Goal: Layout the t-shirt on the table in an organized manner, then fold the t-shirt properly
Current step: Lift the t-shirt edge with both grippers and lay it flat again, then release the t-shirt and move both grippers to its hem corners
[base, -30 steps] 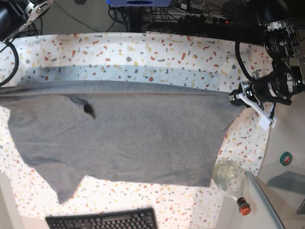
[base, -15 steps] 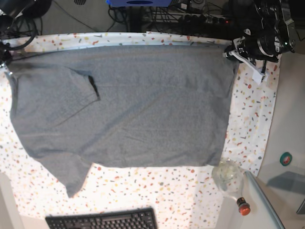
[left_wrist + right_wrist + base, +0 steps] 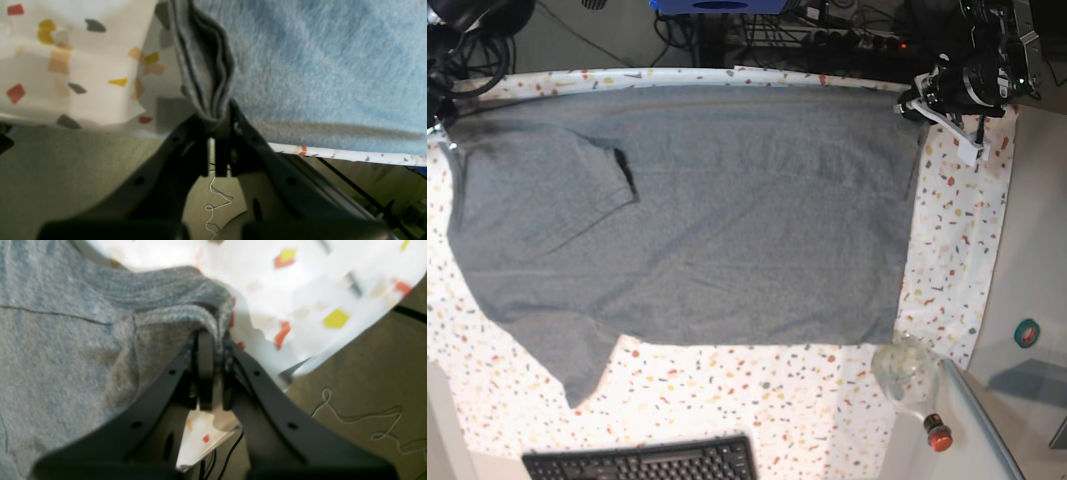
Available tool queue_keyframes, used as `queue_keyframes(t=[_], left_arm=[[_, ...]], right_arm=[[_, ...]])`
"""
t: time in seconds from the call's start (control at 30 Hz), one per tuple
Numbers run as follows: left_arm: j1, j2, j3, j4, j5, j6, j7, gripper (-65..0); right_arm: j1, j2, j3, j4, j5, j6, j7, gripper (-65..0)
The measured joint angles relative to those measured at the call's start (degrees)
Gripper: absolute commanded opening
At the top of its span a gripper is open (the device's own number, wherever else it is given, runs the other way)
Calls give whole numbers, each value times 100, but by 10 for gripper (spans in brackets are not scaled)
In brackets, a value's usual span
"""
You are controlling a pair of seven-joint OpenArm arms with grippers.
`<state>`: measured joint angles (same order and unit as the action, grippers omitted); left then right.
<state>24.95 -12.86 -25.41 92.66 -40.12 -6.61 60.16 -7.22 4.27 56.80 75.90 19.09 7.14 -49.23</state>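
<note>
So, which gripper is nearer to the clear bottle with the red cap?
Left. The left gripper holds the t-shirt on the bottle's side of the table; the right gripper grips the opposite corner.

t-shirt point(image 3: 707, 210) flat on table point(image 3: 957, 240) | keyboard point(image 3: 642, 462) near edge

Cloth on cloth, only the t-shirt matt.
T-shirt point(image 3: 727, 210): soft fuzzy grey knit; bench point(image 3: 957, 230) cover: smooth speckled white cloth.
</note>
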Motion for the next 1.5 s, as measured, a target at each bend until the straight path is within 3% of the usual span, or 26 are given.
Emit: queue_keyframes(t=[0.07, 0.1, 0.17, 0.27, 0.37, 0.53, 0.67, 0.73, 0.8, 0.9, 1.0, 1.07, 1.1, 1.23, 1.33, 1.5], left_arm=[[2, 0, -35, 0, 20, 0, 0, -650], [15, -7, -46, 0, 28, 7, -13, -611], [20, -20, -61, 0, 63, 4, -39, -448], [28, -26, -249, 0, 46, 17, -22, -242], [31, -59, -542, 20, 109, 28, -44, -161], [31, -15, -874, 195, 55, 13, -20, -163], [-66, -39, -1526, 245, 92, 24, 455, -166], [-210, -48, -1746, 343, 127, 44, 564, -191], [-437, -50, -1744, 409, 72, 37, 525, -309], [-863, -68, -1552, 280, 96, 24, 555, -642], [-1309, -105, -800, -251, 122, 31, 509, -650], [-1613, -35, -299, -654, 87, 22, 516, -650], [-1727, -20, -94, -791, 79, 22, 527, -650], [-1775, -74, 284, -907, 76, 22, -96, -650], [-1665, -219, 321, -911, 103, 24, -232, -650], [-1532, -385, 299, -931, 92, 24, -214, -650]], right_arm=[[2, -94, 42, 92, -4, 2, 0, -459], [0, -133, 48, 164, -22, 2, 0, -384], [-24, -166, 52, 315, -24, 0, 20, -291], [-105, -271, 63, 669, -22, -4, 66, -287], [-118, -363, 66, 975, -68, -4, 7, -290], [-190, -365, 66, 1530, -35, -11, 17, -290], [-273, -367, 81, 1779, -22, -17, -109, -290], [-249, -382, 63, 1751, -20, -11, 96, -290], [-42, -356, 48, 1543, -72, -11, 345, -290], [560, -55, -24, 844, -35, 26, 568, -332], [1064, 555, -525, -184, -44, 37, 894, -488], [1325, 975, -1051, -1025, -33, 7, 1497, -618], [1467, 1143, -1351, -1486, -31, 0, 1825, -650], [2002, 1434, -2017, -2953, -4, 37, 2992, -650], [2341, 1580, -2190, -3687, -35, 20, 3517, -650], [2664, 1910, -3189, -4142, -39, 4, 3453, -173]])
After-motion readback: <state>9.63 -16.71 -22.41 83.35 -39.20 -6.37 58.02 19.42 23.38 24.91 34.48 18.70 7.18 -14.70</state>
